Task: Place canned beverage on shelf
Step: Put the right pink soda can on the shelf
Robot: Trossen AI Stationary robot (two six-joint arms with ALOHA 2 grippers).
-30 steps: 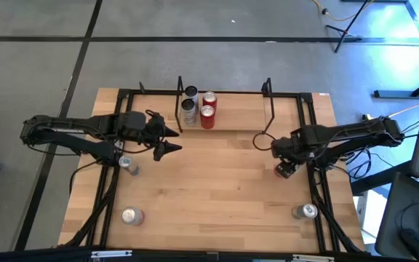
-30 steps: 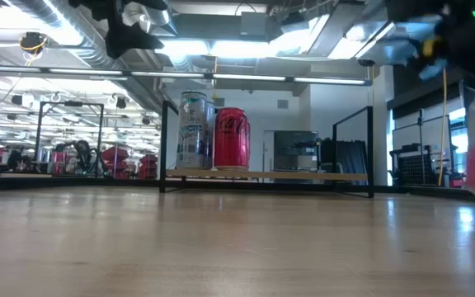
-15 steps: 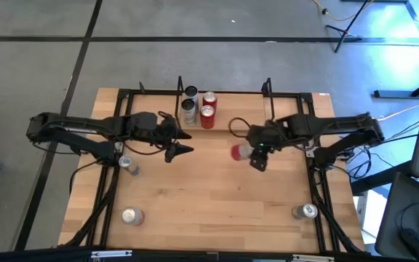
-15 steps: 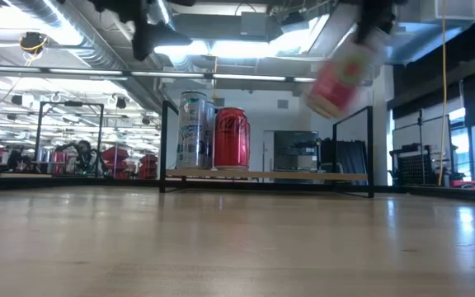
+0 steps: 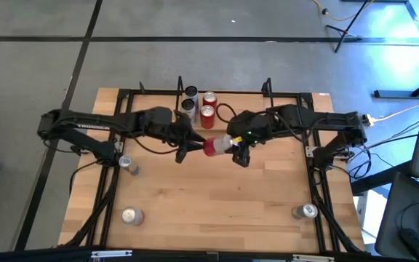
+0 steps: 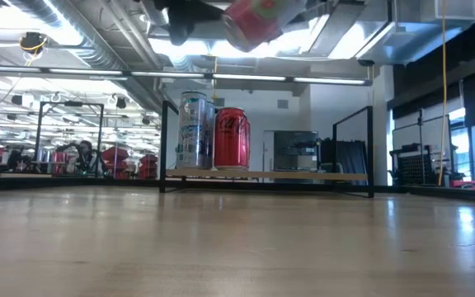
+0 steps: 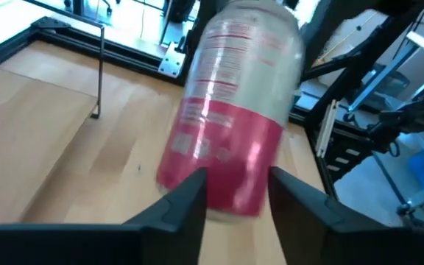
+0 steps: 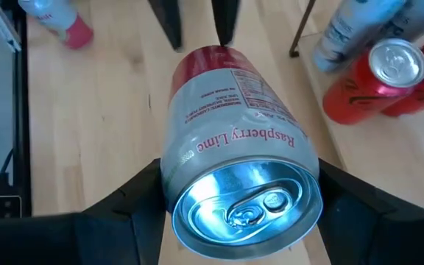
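The right gripper (image 5: 233,148) pinched the can (image 5: 214,146) sideways above the counter's (image 5: 217,204) middle near the shelf (image 5: 231,122), the left gripper's (image 5: 185,149) fingers closing at its base; an ill-timed release could drop it

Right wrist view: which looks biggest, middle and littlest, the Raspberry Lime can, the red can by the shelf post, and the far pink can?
1. Raspberry Lime can, held close between the right gripper's fingers, so nearness swells it.
2. Red can.
3. Pink can, farthest off and partly cut by the picture's edge.
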